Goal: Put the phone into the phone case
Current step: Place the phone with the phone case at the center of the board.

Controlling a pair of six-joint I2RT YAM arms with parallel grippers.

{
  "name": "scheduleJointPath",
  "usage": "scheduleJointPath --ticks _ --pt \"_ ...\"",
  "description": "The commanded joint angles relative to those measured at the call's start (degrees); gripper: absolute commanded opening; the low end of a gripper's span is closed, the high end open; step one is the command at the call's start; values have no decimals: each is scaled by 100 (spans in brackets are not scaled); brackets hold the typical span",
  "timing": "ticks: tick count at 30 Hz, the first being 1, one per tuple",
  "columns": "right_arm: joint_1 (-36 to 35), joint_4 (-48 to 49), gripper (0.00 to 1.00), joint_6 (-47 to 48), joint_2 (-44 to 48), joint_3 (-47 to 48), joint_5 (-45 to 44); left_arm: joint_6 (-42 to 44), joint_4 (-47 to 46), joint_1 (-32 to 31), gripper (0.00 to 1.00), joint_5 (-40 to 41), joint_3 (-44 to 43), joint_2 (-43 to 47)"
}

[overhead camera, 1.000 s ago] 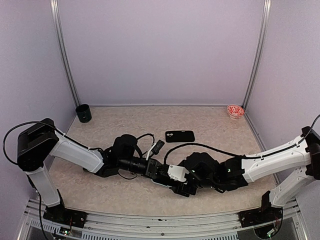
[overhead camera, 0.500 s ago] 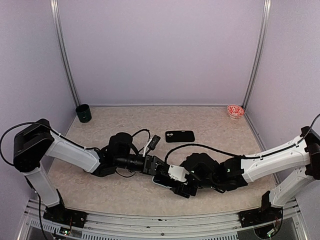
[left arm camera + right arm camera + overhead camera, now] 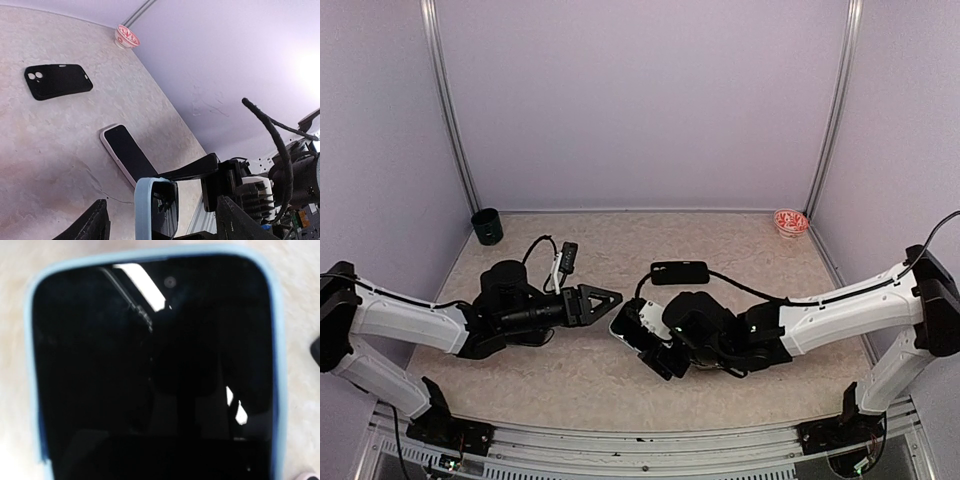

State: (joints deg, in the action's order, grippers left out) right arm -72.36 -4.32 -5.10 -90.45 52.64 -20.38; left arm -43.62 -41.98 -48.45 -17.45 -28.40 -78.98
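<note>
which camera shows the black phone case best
Left wrist view: the black phone case lies whole, camera cutouts clear. Top view shows it smaller. Right wrist shows at most a dark sliver at the edge.

Two hands are counted: the left hand [image 3: 605, 305] and the right hand [image 3: 646, 338]. On the bench [image 3: 750, 252], one phone [image 3: 620, 325], one black phone case [image 3: 680, 272], one dark cup [image 3: 487, 227] and one red-patterned bowl [image 3: 790, 221] are seen.
</note>
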Motion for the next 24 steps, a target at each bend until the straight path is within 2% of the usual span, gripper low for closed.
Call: scheduleJointPath --ticks 1,13,21,24 --pt "-9 -249 70 -1268 -384 736 -500 -82 29 69 71 636 234 310" --pt "11 -410 68 -2803 -1241 1530 -919 -206 128 87 71 1153 687 767" --pt "45 -1405 71 -3950 -1986 2348 -1238 -241 135 107 71 1365 962 1009" --pt "84 -1443 70 -4289 -2073 2421 -1147 -229 145 120 71 1386 986 1047"
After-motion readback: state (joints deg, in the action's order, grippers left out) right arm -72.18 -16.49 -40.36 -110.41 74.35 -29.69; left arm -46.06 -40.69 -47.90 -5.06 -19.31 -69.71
